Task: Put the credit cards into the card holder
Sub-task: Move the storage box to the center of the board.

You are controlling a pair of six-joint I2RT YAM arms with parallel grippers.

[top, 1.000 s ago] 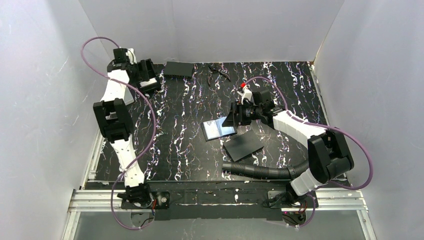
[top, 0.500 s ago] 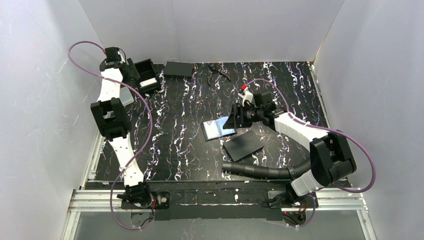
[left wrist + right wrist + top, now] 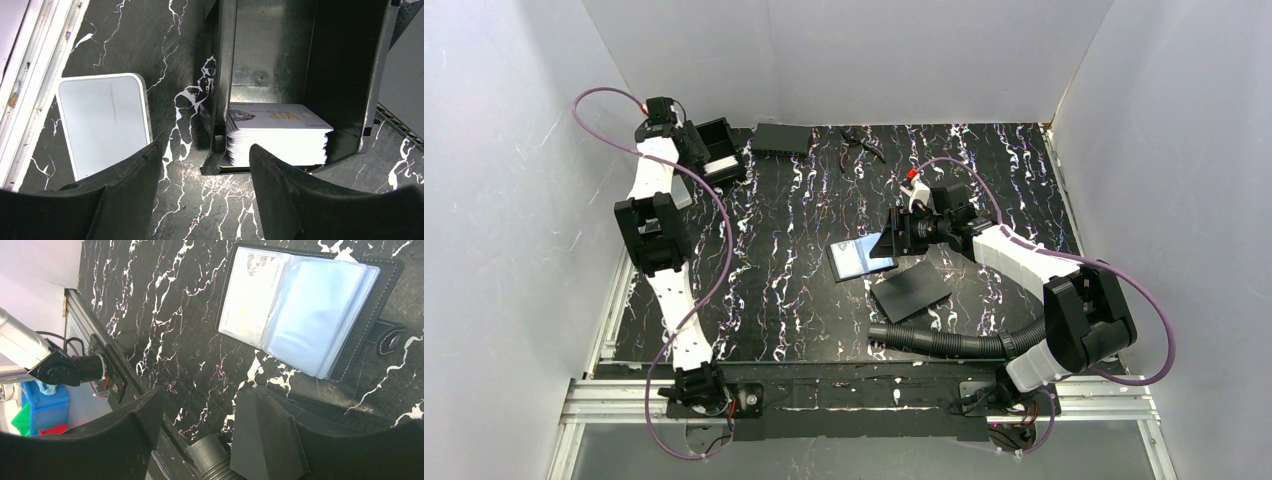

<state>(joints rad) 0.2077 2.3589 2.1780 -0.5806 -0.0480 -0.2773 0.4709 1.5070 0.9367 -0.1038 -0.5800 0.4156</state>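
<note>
Many credit cards beyond left fingers

Table black, white-veined; credit cards whitish; card holder black.

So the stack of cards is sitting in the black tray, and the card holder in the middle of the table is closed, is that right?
Not quite: the card holder lies open, its clear sleeves showing, as the right wrist view shows. The stack of cards does sit in the black tray.
</note>
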